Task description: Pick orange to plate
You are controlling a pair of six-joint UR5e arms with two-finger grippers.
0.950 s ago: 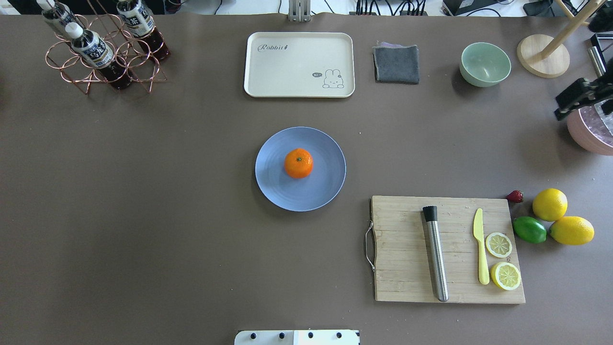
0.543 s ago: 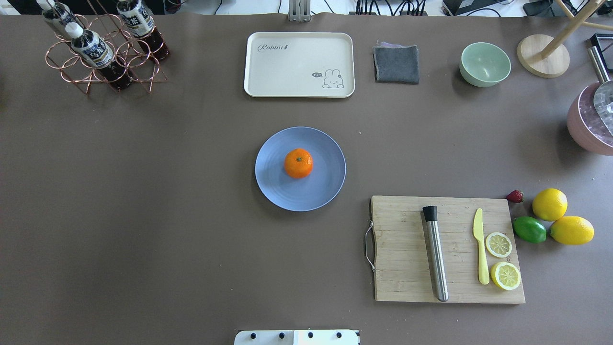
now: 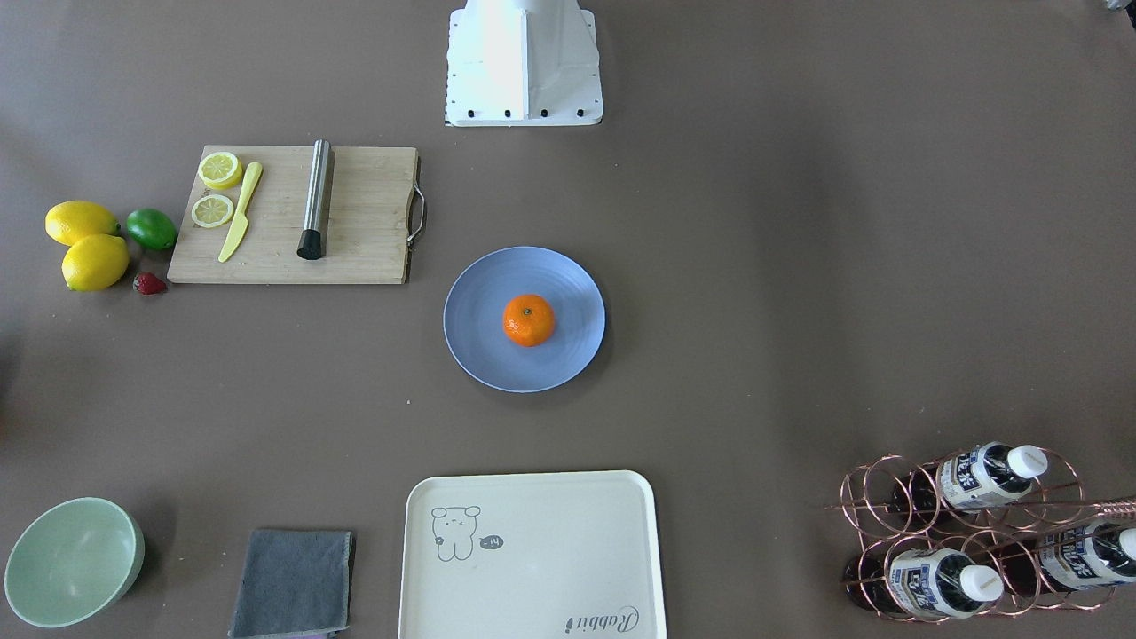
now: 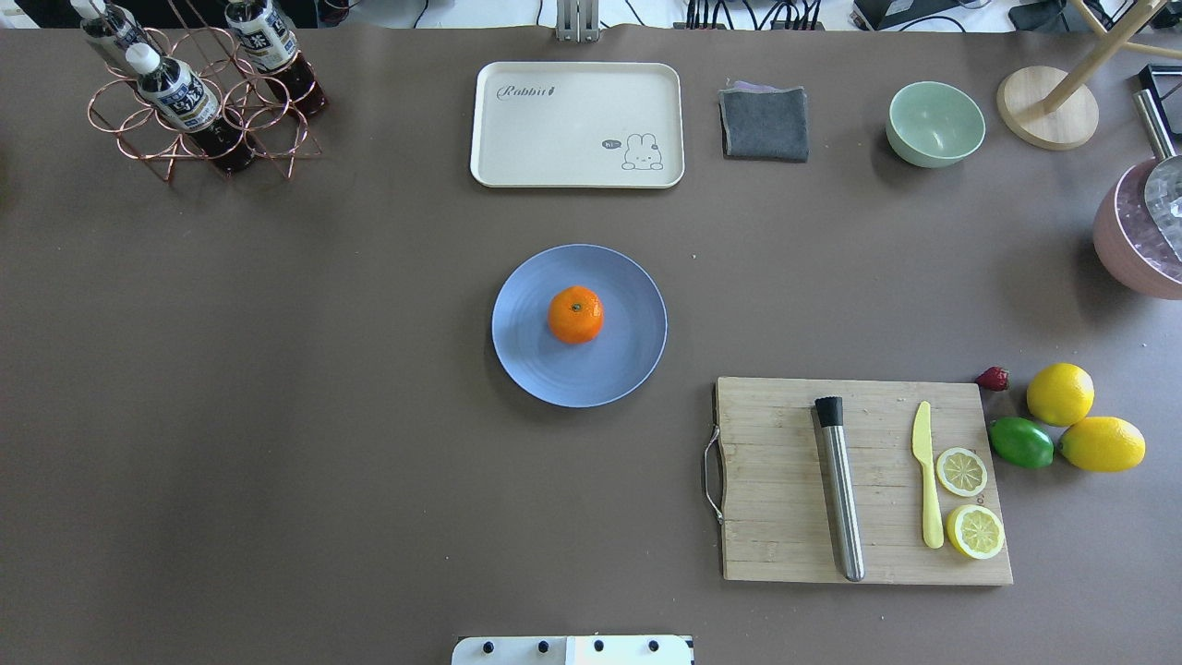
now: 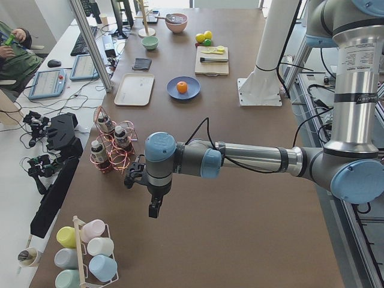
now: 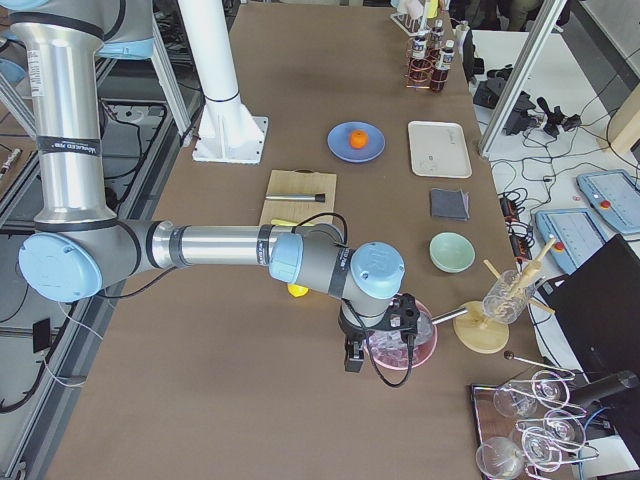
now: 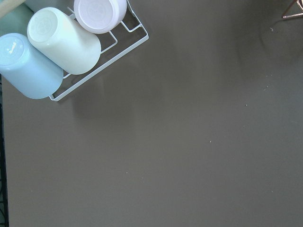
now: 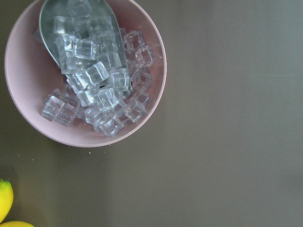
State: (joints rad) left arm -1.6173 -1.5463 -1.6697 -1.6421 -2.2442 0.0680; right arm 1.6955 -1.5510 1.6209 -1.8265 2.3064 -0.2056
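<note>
The orange (image 4: 575, 315) sits stem-up near the middle of the pale-blue plate (image 4: 628, 365), also shown as orange (image 3: 529, 320) on plate (image 3: 475, 351) in the front-facing view. Nothing touches it. My left gripper (image 5: 155, 210) hangs far off at the table's left end, past the bottle rack; only the side view shows it, and it is open. My right gripper (image 6: 352, 360) hangs at the right end beside the pink ice bowl (image 6: 400, 345), and it is open too.
A cutting board (image 4: 785, 517) with muddler, yellow knife and lemon slices lies right of the plate, with lemons (image 4: 1060, 394), a lime (image 4: 1021, 442) and a strawberry beyond. At the back are the cream tray (image 4: 577, 125), grey cloth (image 4: 765, 123), mint bowl (image 4: 934, 123) and bottle rack (image 4: 199, 102).
My right gripper, seen at the overhead view's right edge above the pink bowl a second ago, has left that view. The orange and plate have not moved.
</note>
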